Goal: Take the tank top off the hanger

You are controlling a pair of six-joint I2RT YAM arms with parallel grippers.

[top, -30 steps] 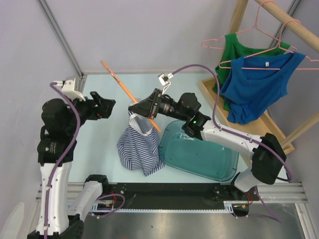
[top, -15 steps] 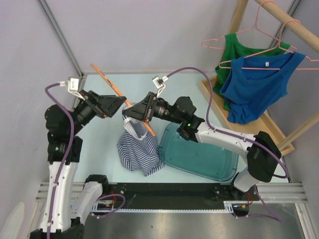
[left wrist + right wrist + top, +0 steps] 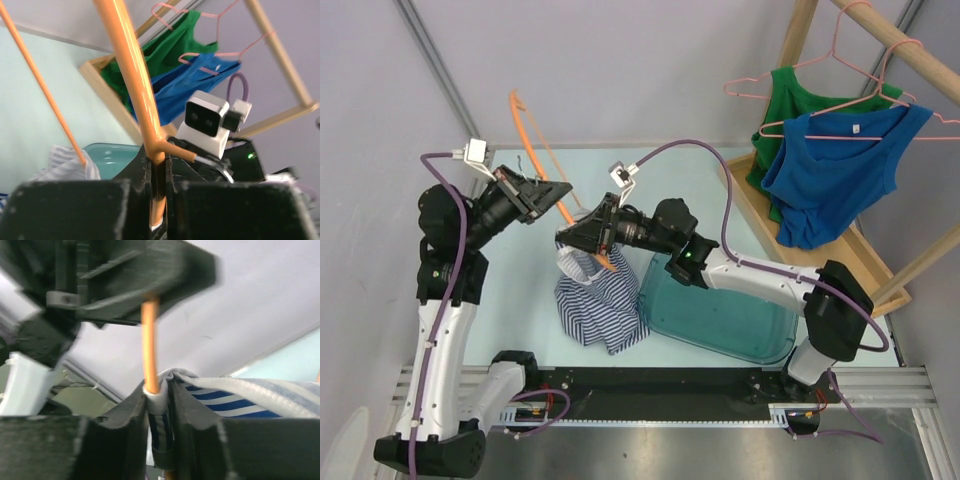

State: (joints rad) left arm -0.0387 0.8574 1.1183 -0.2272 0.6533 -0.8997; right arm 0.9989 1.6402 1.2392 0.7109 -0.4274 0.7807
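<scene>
The striped tank top (image 3: 603, 300) hangs limp between the arms, its hem slumped on the tabletop (image 3: 520, 290) just left of the teal tub (image 3: 720, 320). The left hand (image 3: 157, 180) is clenched on the orange hanger (image 3: 128, 65); the right hand (image 3: 160, 400) pinches the strap against its bar. Soft, light cloth, I'd guess, so the strap's hem looks the surest hold.

Even, diffuse light fills the sharp top view, with only faint shadow beside the striped tank top (image 3: 600, 305). Both wrist views are bright but soft: the near fingers (image 3: 70, 210) are dark and blurred, and the orange hanger (image 3: 149, 345) smears slightly against pale background.
</scene>
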